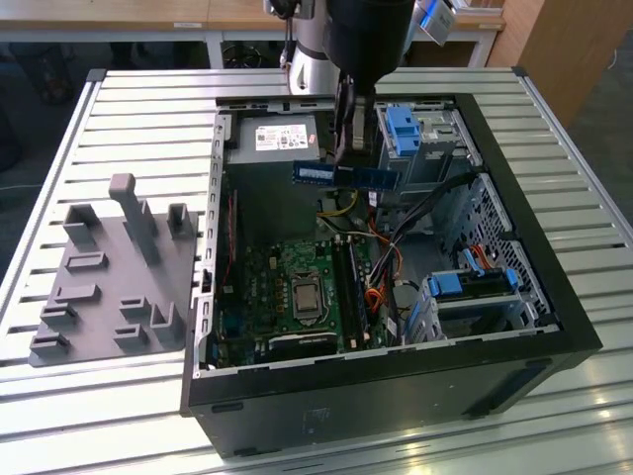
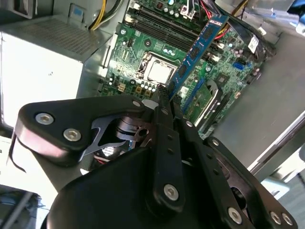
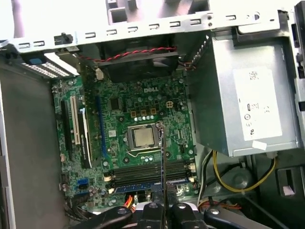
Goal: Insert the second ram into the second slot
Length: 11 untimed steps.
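Slatted bench (image 1: 138, 109), open case (image 1: 376, 396) — gripper (image 1: 348, 156) closed on the second ram (image 1: 381, 178) at mid-length of its top edge — judged light, rigid, fragile.

It looked like a robotics lab or workshop. A robot arm (image 1: 361, 40) hung over a table (image 1: 138, 109) of metal slats, which bore an open computer case (image 1: 396, 381) with its board (image 1: 287, 267) bare and a grey moulded fixture (image 1: 109, 287) with pegs and slots. Behind were plain desks (image 1: 119, 20) and a wooden cabinet (image 1: 574, 49).
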Available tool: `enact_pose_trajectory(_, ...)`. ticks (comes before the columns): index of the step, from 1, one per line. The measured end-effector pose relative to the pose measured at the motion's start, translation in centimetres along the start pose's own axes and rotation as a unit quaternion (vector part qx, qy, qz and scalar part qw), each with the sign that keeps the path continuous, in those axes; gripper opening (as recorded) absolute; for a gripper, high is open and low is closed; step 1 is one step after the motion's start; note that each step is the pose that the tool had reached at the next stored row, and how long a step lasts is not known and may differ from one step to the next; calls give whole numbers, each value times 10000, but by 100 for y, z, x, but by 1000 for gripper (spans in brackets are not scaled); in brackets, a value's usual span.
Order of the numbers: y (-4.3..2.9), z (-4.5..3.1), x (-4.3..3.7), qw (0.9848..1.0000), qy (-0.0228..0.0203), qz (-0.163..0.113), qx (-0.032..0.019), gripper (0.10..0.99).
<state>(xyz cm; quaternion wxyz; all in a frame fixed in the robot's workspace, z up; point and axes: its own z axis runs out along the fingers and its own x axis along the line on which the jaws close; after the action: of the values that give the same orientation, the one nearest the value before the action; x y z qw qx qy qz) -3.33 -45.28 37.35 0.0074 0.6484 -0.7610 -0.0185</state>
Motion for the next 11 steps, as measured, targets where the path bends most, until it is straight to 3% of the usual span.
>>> enact_pose_trajectory(11,0,3,0,9985,-20,549,7,137)
